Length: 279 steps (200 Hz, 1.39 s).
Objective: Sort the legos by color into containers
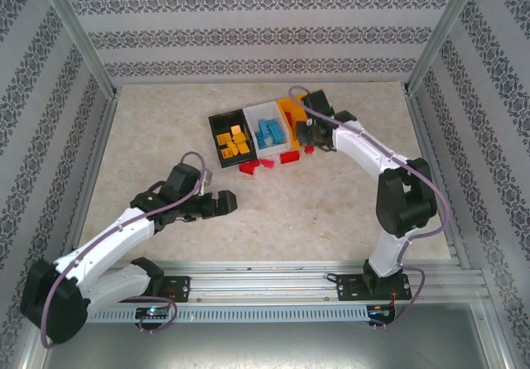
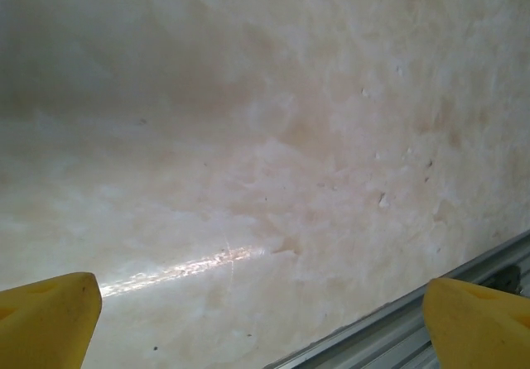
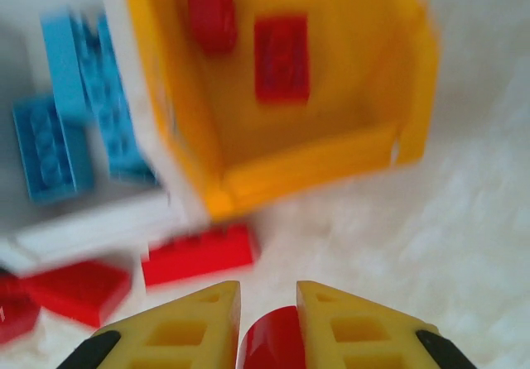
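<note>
Red lego (image 3: 269, 344), rounded glossy end, pinched in right tool (image 3: 269, 296), left tool (image 2: 261, 311) spread wide

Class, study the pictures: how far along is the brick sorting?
Done: yellow bricks in the black bin, blue bricks in the white bin, two red bricks in the yellow bin. In hand: the right pincer grips a red brick. Left: several red bricks on the table.

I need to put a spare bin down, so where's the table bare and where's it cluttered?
Bare: the table left of the black bin, and its near middle between the left arm and right arm. Crowded: red bricks strewn before the bins.
</note>
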Each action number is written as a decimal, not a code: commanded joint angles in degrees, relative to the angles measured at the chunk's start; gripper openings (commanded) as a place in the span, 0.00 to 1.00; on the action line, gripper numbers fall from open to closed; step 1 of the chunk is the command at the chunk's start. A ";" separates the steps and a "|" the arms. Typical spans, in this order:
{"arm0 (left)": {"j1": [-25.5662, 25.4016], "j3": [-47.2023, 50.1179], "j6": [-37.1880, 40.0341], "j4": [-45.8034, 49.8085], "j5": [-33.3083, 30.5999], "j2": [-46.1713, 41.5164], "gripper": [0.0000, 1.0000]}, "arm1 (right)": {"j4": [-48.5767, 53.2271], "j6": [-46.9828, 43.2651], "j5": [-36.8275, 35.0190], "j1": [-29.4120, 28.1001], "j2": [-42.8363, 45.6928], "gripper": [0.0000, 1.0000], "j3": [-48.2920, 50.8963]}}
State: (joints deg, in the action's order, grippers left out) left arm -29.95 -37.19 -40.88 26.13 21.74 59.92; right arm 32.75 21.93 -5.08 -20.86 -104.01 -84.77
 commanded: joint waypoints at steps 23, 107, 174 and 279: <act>-5.42 -0.33 -3.21 -9.86 -2.13 9.17 1.00 | 3.54 -7.19 0.31 3.71 -13.95 0.39 -19.98; -4.46 -5.10 -0.29 -9.82 -4.40 15.46 1.00 | -5.22 -3.74 6.69 -0.73 -1.23 0.65 6.12; -3.54 -2.64 -0.41 -9.17 -3.23 10.67 1.00 | -5.81 -7.13 4.59 -6.41 -7.45 0.88 8.05; -1.89 -1.26 -0.06 -5.92 -3.54 6.71 1.00 | -3.55 -8.60 1.52 -5.23 -15.18 0.56 -0.52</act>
State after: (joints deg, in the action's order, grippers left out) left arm -32.75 -39.00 -42.06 17.91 18.37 67.48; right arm 28.32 13.30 -1.98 -26.46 -119.39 -85.08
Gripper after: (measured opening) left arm 0.999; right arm 0.617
